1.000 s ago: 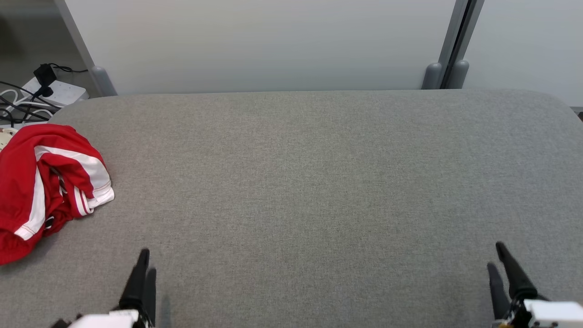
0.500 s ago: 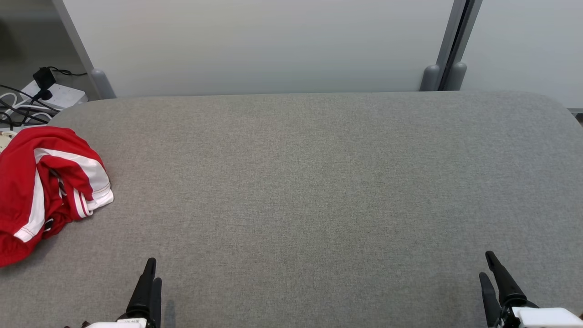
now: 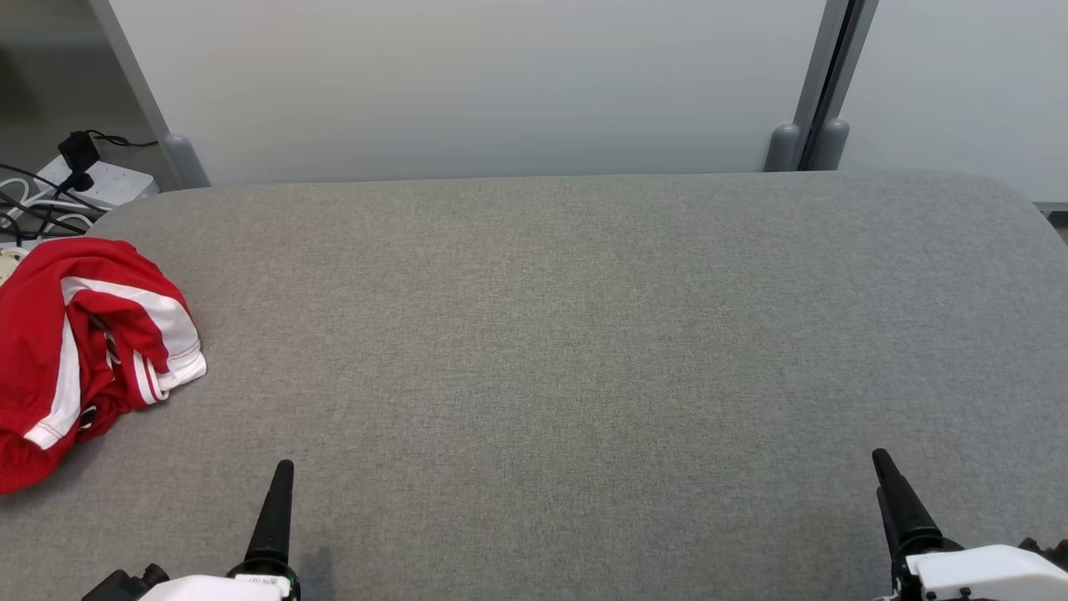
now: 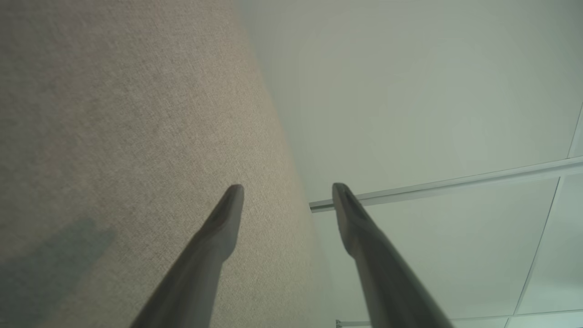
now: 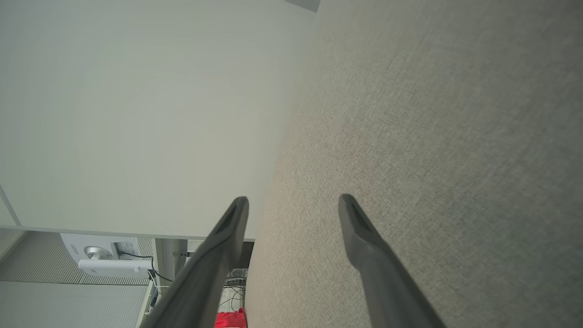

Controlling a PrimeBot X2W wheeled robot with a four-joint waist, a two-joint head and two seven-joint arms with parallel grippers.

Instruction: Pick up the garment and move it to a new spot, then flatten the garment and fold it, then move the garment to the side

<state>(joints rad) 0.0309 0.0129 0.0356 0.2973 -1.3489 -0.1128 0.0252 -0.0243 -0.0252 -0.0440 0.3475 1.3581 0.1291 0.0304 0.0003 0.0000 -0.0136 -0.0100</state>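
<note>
Readiness is what the last second brings, not contact: the red garment (image 3: 83,351), striped in white, lies crumpled at the left edge of the frame, on the left end of the grey tabletop (image 3: 584,334), partly cut off by the picture, and nothing touches it. Its small shift since a second ago goes with the whole picture, for the tabletop's far edge has slid down the frame too. So the head has tilted a little, and the cloth itself appears unmoved. What has changed is the arms: the left gripper (image 3: 282,480) has drifted rightward along the bottom edge at lower left, the right gripper (image 3: 880,472) has eased leftward at lower right, and both have finished spreading. In the head view each pair of fingers (image 3: 275,517) overlaps edge-on, so the gap is hard to judge there. Each wrist view, though, shows its two dark fingers standing wide apart with only grey fabric and pale wall panel (image 4: 410,91) between them, holding nothing. The right wrist view also catches a scrap of red at its bottom edge, probably the same garment. This reads as the very start of the task: the pick-up is not yet begun, and the nearer left gripper would have to travel up and left across the frame to reach the heap.
</note>
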